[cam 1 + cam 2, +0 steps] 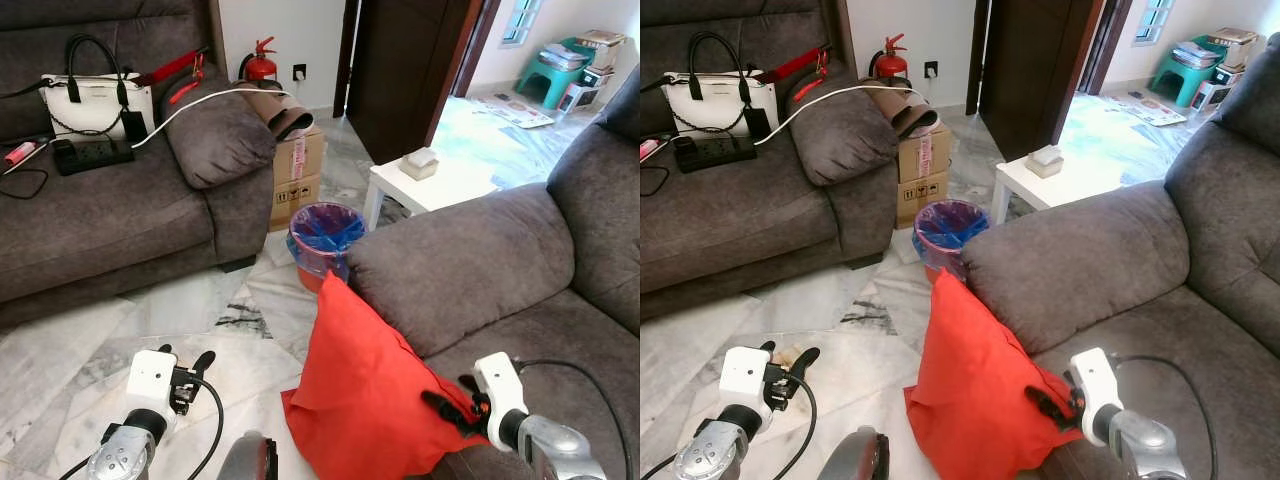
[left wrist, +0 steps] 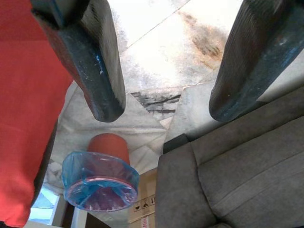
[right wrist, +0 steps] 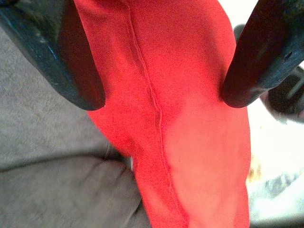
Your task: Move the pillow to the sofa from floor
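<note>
A red pillow (image 1: 365, 390) stands on its lower edge on the marble floor and leans against the front of the grey sofa (image 1: 470, 260) on my right. My right gripper (image 1: 448, 395) is at the pillow's right edge, next to the sofa seat. In the right wrist view its fingers (image 3: 71, 61) are spread wide, with the red fabric (image 3: 185, 118) between them. My left gripper (image 1: 185, 356) hangs open over the floor to the left of the pillow, holding nothing.
An orange bin with a blue liner (image 1: 325, 235) stands just behind the pillow, by the sofa's arm. A white low table (image 1: 430, 185) and cardboard boxes (image 1: 298, 175) lie farther back. A second grey sofa (image 1: 100, 220) on the left carries a white handbag (image 1: 95, 100) and a power strip (image 1: 95, 153).
</note>
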### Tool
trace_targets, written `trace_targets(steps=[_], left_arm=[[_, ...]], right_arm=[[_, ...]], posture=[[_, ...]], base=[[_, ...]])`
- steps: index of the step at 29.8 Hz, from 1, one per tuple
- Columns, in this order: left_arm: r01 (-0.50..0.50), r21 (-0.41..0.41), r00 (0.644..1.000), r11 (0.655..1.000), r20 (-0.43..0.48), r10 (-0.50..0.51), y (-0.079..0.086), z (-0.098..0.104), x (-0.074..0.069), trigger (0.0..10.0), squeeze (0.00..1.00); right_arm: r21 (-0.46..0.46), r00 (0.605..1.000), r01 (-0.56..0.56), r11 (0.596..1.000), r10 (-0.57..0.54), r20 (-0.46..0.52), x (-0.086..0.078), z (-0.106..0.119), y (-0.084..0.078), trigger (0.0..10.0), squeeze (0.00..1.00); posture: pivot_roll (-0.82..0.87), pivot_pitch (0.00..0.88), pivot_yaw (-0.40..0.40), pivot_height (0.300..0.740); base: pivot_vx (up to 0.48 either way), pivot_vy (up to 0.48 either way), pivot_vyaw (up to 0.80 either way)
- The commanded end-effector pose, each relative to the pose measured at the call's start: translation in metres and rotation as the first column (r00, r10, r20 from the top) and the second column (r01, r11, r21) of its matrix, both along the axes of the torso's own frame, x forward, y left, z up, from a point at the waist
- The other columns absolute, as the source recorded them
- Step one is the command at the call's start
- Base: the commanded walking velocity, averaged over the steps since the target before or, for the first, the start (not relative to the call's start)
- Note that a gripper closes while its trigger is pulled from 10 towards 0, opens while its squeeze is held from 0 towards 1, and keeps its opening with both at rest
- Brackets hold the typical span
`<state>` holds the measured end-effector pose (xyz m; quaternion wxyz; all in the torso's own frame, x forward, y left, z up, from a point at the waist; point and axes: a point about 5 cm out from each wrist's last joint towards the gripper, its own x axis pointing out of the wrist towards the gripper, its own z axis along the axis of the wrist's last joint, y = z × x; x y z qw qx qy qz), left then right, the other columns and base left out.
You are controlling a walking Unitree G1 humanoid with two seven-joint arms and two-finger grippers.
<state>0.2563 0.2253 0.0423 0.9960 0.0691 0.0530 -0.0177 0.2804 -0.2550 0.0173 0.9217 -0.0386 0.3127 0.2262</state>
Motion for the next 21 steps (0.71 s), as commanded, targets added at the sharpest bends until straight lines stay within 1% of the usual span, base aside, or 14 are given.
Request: trace_targets(steps=[1,2,4,12,15,18,19,21], left_arm=[[0.014,0.012,1.0,1.0,-0.012,-0.014,-0.001,-0.001,-0.002,10.0,0.0],[0.016,0.01,1.0,1.0,-0.012,-0.016,-0.002,-0.001,-0.002,10.0,0.0],[0.017,0.008,1.0,1.0,-0.015,-0.017,-0.003,-0.002,-0.002,10.0,0.0],[0.023,0.002,0.999,1.0,-0.022,-0.023,-0.006,-0.004,-0.004,10.0,0.0],[0.024,0.003,0.999,1.0,-0.027,-0.024,-0.005,-0.004,-0.004,10.0,0.0],[0.024,0.003,0.999,1.0,-0.03,-0.024,-0.004,-0.005,-0.004,10.0,0.0],[0.023,0.004,0.999,1.0,-0.031,-0.023,-0.004,-0.005,-0.004,10.0,0.0],[0.021,0.002,0.999,1.0,-0.03,-0.021,-0.004,-0.005,-0.004,10.0,0.0]], right_arm=[[-0.043,1.0,0.022,0.999,-0.023,-0.019,0.0,0.004,-0.013,10.0,0.0],[-0.057,0.999,0.041,0.998,-0.042,-0.022,0.0,0.005,-0.017,10.0,0.0],[-0.062,0.999,0.035,0.997,-0.037,-0.035,-0.001,0.005,-0.019,10.0,0.0],[-0.111,0.994,0.035,0.993,-0.046,-0.099,-0.004,0.0,-0.021,10.0,0.0],[-0.096,0.988,0.007,0.995,-0.022,-0.153,-0.01,-0.005,-0.019,10.0,0.0],[-0.084,0.984,0.004,0.996,-0.019,-0.175,-0.011,-0.006,-0.019,10.0,0.0],[-0.052,0.984,0.012,0.999,-0.021,-0.179,-0.012,-0.005,-0.019,10.0,0.0],[-0.029,0.983,0.008,1.0,-0.013,-0.182,-0.012,-0.004,-0.02,10.0,0.0]], posture=[[0.23,0.116,-0.038,0.631],[0.23,0.117,-0.039,0.631],[0.23,0.116,-0.041,0.631],[0.23,0.119,-0.041,0.631],[0.24,0.12,-0.041,0.631],[0.23,0.119,-0.041,0.631],[0.23,0.118,-0.042,0.631],[0.23,0.118,-0.042,0.631]], base=[[0.0,0.0,0.0],[0.0,0.0,0.0],[0.0,0.0,0.0],[0.0,0.0,0.0],[0.0,0.0,0.0],[0.0,0.0,0.0],[0.0,0.0,0.0],[0.0,0.0,0.0]])
